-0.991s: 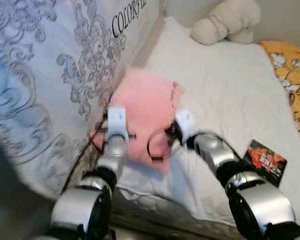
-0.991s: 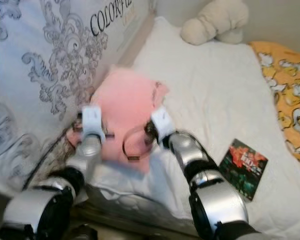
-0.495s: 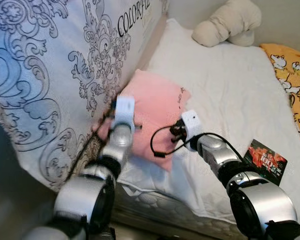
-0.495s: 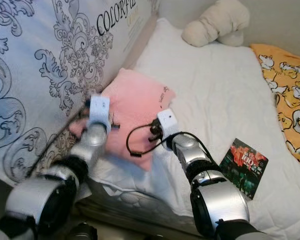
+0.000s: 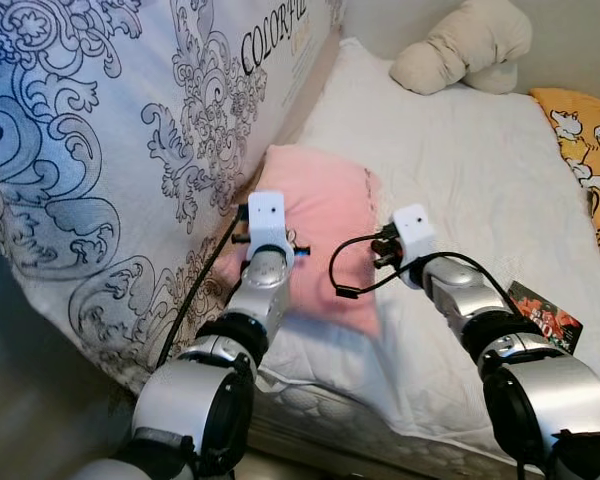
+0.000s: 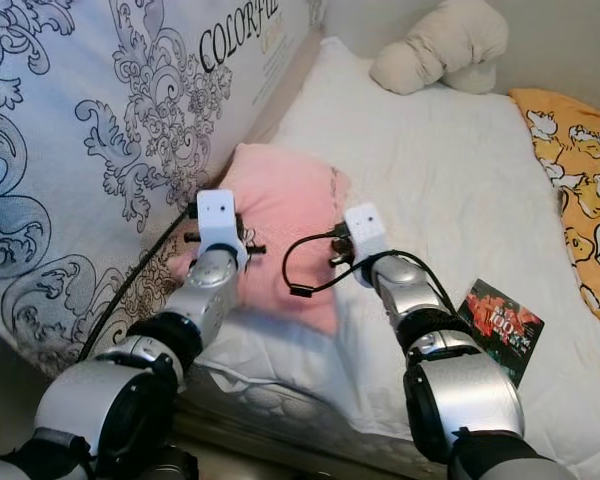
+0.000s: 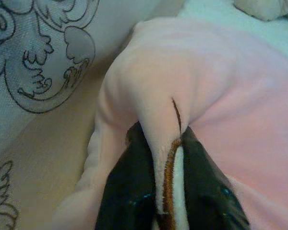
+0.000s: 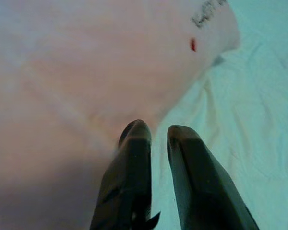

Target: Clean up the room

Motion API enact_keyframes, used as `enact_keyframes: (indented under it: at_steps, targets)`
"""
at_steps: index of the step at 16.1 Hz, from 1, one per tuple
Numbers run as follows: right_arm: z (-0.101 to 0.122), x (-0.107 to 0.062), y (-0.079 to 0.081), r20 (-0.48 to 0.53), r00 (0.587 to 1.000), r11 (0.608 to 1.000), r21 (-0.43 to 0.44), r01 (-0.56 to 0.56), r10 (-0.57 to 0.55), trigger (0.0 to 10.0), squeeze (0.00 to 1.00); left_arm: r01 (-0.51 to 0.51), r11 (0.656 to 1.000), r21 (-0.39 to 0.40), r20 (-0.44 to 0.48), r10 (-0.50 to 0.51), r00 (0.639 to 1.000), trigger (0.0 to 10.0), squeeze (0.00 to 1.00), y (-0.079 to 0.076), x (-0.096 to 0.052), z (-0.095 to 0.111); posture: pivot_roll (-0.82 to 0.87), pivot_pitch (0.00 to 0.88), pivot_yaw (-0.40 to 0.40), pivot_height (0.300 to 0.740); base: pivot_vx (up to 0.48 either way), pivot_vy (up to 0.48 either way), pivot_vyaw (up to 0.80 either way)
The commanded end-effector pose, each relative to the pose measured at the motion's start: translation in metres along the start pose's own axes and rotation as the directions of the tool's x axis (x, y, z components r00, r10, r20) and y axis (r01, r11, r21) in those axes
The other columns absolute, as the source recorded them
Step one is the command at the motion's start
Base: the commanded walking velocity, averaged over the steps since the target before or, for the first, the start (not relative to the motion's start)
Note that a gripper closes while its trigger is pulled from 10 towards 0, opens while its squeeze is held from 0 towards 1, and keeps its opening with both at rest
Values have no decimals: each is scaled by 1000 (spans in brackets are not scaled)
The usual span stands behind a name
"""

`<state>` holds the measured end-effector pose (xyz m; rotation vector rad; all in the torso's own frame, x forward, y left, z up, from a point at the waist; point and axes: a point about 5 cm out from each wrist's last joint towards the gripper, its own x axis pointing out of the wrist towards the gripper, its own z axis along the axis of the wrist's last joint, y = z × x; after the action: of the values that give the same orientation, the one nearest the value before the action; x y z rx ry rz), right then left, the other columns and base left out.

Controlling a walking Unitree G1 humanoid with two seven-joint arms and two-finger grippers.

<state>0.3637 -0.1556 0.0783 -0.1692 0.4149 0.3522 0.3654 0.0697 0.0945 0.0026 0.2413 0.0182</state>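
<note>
Left eye view showing a pink pillow point(image 5: 320, 235) lying mid-frame on the white bed sheet point(image 5: 480, 190), pressed up against a patterned upright mattress point(image 5: 110, 150) filling the upper left. Left gripper point(image 7: 165, 191) pinching a fold of the pillow's edge, black fingers point(image 7: 129, 191) clamped tight on the pink fabric with a brown embroidered outline caught between them. Right gripper point(image 8: 156, 139) resting at the pillow's other edge, where pink meets sheet, fingers point(image 8: 134, 163) nearly together with a thin gap and holding nothing visible. Beige plush toy point(image 5: 460, 45) sitting in the upper right corner of the bed. Yellow patterned blanket point(image 5: 590, 140) running along the right edge. Dark booklet with red print point(image 6: 500, 320) lying on the sheet at lower right, beside the right arm.
</note>
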Motion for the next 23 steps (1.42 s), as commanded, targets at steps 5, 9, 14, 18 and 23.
enact_keyframes:
  at_steps: [5,9,14,18,23]
  targets:
    - [-7,0,5,51,998,984,174,35,-44,10000,1000,-68,972,224,198,23,980,10000,1000,34,12,44,45,0,-90,740,0,0,0]
    - [-24,-30,-4,244,960,978,187,91,-136,10000,1000,97,986,135,218,-125,968,10000,1000,22,2,38,71,0,-83,740,0,0,0]
    - [-52,-68,-8,270,940,965,215,151,-207,10000,1000,222,975,-27,148,-215,965,10000,1000,-3,-26,1,65,0,-71,740,0,0,0]
    - [-58,-132,-5,354,841,910,229,346,-409,10000,1000,151,981,122,321,-183,929,10000,1000,54,-64,2,75,0,-73,740,0,0,0]
    - [-77,-121,0,271,846,846,423,324,-460,10000,1000,136,986,99,231,-156,960,10000,1000,67,-70,-28,83,0,-68,740,0,0,0]
